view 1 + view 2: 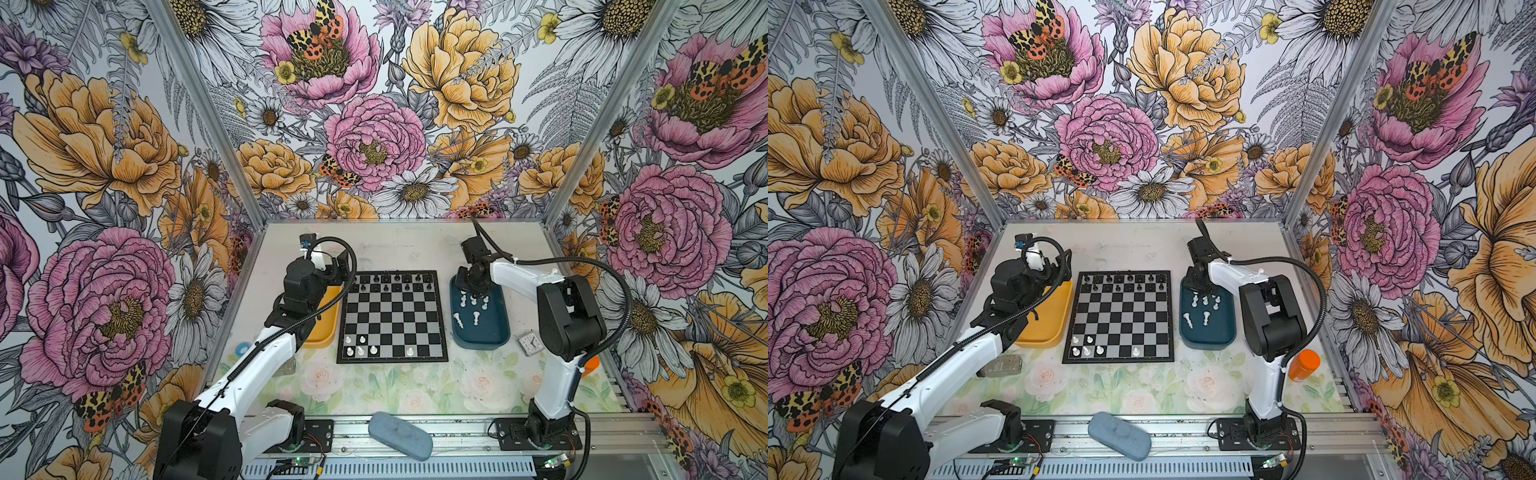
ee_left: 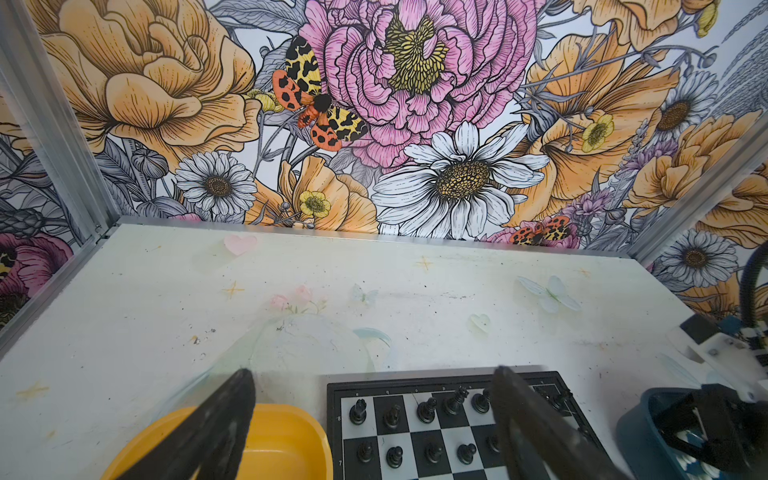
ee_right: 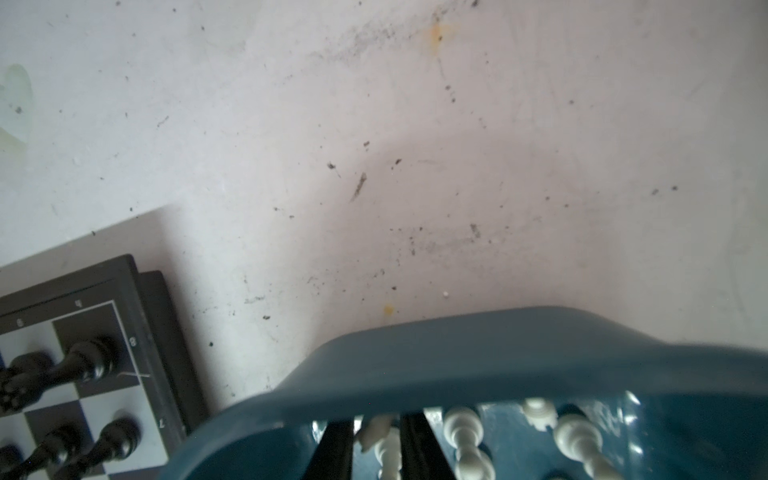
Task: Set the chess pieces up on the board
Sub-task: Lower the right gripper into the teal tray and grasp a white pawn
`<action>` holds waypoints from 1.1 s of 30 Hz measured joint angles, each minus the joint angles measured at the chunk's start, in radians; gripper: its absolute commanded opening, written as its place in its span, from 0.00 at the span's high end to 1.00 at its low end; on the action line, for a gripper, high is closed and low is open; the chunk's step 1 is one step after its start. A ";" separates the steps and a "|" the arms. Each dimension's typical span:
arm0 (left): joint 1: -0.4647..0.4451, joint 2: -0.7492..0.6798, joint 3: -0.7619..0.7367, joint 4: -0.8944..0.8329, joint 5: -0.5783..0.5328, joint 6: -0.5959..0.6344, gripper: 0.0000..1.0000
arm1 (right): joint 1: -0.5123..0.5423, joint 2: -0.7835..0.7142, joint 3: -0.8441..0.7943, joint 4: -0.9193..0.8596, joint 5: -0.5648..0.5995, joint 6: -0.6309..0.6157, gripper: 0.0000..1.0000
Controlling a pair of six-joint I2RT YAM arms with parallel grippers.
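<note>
Fingers (image 3: pixel 336 449) of the right pincer (image 3: pixel 374 428) stand nearest, dipped inside the blue tray (image 3: pixel 457 365) and drawn close on either side of one white chess piece (image 3: pixel 384 446); whether they pinch it I cannot tell. More white pieces (image 1: pixel 476 318) sit near it in that tray. Six white chessmen (image 1: pixel 360 351) stand on the board's (image 1: pixel 392 316) near rows. Left pincer (image 2: pixel 372 372) hangs spread wide and empty over the yellow tray's (image 2: pixel 286 436) far end, beside the board.
</note>
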 measured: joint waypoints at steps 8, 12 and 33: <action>0.000 0.000 0.000 0.000 0.000 0.000 0.10 | 0.000 0.000 0.000 0.000 -0.015 0.000 0.81; 0.000 0.000 0.000 0.000 0.000 0.000 0.10 | 0.000 0.000 0.000 0.000 -0.018 0.000 0.82; 0.000 0.000 0.000 0.000 0.000 0.000 0.10 | 0.000 0.000 0.007 -0.013 -0.017 -0.011 1.00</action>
